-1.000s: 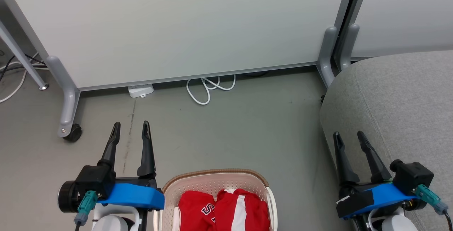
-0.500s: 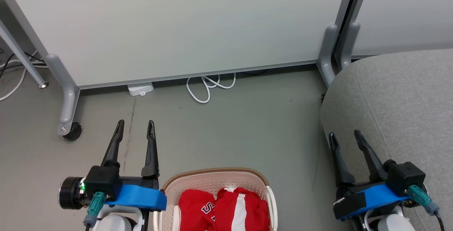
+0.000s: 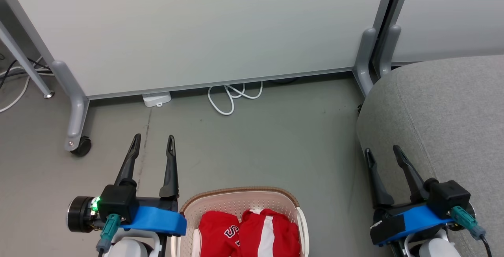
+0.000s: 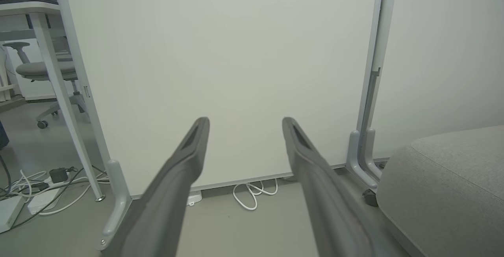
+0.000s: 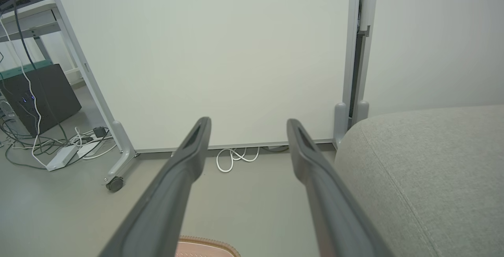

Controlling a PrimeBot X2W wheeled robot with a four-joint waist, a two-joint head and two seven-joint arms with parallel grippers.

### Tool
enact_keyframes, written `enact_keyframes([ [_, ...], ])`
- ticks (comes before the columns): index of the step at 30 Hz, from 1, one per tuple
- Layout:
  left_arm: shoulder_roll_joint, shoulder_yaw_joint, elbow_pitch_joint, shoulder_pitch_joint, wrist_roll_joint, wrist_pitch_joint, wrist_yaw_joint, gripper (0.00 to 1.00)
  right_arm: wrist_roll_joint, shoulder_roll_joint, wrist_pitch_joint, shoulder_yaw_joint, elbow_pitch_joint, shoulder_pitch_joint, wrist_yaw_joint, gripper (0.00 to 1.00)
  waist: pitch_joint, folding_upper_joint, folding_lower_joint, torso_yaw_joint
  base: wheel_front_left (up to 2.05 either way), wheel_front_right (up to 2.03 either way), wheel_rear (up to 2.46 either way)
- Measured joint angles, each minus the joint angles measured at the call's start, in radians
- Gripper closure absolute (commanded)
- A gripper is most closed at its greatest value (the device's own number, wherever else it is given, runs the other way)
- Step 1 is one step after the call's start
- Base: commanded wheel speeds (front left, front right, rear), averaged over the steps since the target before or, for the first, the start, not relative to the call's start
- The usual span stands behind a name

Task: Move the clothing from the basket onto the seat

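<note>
Grey-green floor runs up to a white partition panel on castered feet, with a coil of white cable lying at the panel's lower edge. The basket stands on the floor at the near edge of the head view, between the two arms. The clothing lies bunched inside it: two red pieces touching, one with a white stripe, one showing part of a black, white-edged letter. The seat takes up the floor's right side, apart from the basket with bare floor between.

The left gripper hovers just left of the basket's rim, jaws spread wide and empty, fingers pointing toward the panel. The right gripper sits at the seat's left edge, likewise wide and holding nothing.

Nothing has been lifted yet, so the step in hand looks like the first reach into the basket. To do it well, a gripper should tip downward and come in over the rim, not across it. It should aim at a raised fold near the middle of the pile and close on a thick pinch of cloth, clear of the perforated wall. Because the pieces touch, a slow, high lift would help the trailing fabric clear the rim without dragging the basket.
</note>
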Motion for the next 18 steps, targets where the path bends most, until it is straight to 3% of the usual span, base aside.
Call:
enact_keyframes([
  [10, 0.000, -0.003, 0.002, -0.001, -0.003, 0.000, -0.001, 0.00, 0.000, 0.000, 0.000, 0.000, 0.005, 0.000, 0.000, 0.00, 0.003, 0.0000, 0.0000, 0.005, 0.00, 0.00, 0.00],
  [18, 0.004, -0.017, 0.048, -0.056, 0.025, 0.000, -0.036, 0.00, 0.002, 0.000, 0.000, 0.007, 0.007, -0.026, 0.000, 0.00, 0.037, 0.0000, 0.0000, 0.000, 0.00, 0.00, 0.00],
])
